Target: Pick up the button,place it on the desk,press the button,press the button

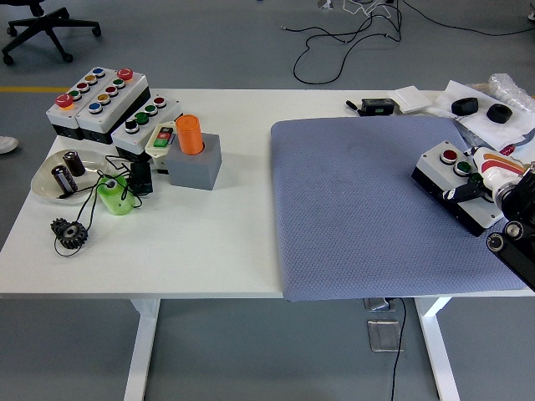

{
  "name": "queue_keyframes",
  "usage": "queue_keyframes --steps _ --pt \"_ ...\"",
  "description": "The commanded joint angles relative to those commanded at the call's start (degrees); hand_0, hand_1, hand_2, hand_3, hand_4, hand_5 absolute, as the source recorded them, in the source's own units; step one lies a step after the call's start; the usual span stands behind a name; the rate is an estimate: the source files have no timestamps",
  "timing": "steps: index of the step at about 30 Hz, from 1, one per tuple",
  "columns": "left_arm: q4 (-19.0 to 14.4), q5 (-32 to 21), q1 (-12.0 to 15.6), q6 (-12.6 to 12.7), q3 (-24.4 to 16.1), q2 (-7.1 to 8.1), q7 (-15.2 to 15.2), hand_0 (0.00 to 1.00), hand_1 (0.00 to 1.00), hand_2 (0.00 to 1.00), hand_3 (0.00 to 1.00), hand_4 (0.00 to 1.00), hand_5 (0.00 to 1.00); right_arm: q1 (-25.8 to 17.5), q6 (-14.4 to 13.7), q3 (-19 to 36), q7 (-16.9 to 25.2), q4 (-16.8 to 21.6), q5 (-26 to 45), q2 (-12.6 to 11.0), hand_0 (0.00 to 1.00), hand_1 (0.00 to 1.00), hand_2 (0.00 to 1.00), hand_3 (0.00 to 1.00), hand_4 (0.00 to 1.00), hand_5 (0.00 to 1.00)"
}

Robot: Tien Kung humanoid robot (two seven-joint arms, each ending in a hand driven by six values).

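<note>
A small white-topped button box (452, 182) with a black base lies at the right end of the grey mat (359, 209). It carries a red button (449, 154) and a green button (462, 167). My right hand (487, 182) comes in from the right edge and is curled around the box's right end, with a dark finger across its near side. The box looks slightly tilted in the hand. The left arm does not show.
Several larger button boxes (100, 100) stand at the back left. Near them are an orange cylinder in a grey block (195, 154), a green part (117, 196), a dish with batteries (57, 180) and a gear (68, 231). Papers and black parts (481, 109) lie back right.
</note>
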Motion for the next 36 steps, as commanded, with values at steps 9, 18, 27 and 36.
queue_keyframes --steps 9,18,27,36 --pt "0.1 -0.08 -0.02 -0.07 0.1 -0.05 0.04 0.609 0.55 0.509 0.467 0.284 0.971 0.78 -1.92 -2.94 15.42 3.13 -0.08 -3.61 0.151 0.113 0.194 0.299 0.182 0.002" --pt "0.13 -0.36 -0.09 -0.12 0.3 -0.05 0.01 0.609 0.55 0.509 0.467 0.282 0.969 2.3 -1.13 -7.05 28.55 5.24 0.04 -6.46 0.166 0.11 0.195 0.308 0.187 0.002" --pt "0.17 -0.6 -0.05 -0.09 0.6 -0.11 -0.01 0.609 0.55 0.509 0.467 0.284 0.973 5.02 -0.53 -12.53 38.41 6.23 -4.33 -9.14 0.17 0.097 0.199 0.317 0.216 0.002" --pt "0.18 -0.73 -0.18 -0.09 1.04 -0.05 0.0 0.609 0.55 0.51 0.467 0.282 0.97 7.71 0.92 -21.15 42.43 7.29 -0.65 -11.49 0.175 0.098 0.203 0.324 0.241 0.002"
